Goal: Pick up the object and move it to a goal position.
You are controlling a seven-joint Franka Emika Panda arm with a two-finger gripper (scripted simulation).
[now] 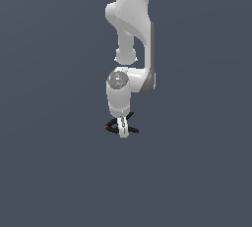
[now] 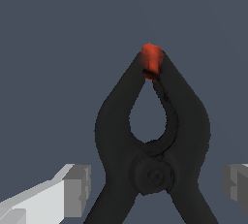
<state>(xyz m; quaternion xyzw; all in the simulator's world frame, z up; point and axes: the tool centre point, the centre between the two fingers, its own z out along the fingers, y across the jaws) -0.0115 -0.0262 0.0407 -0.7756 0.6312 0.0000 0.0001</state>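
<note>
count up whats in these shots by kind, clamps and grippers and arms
Small black spring clamp with a red tip: 1
White two-finger gripper, fingers either side of the clamp, open: 1
White robot arm: 1
Total: 3

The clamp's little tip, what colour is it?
Red. The tip of the black clamp shows best in the wrist view.
</note>
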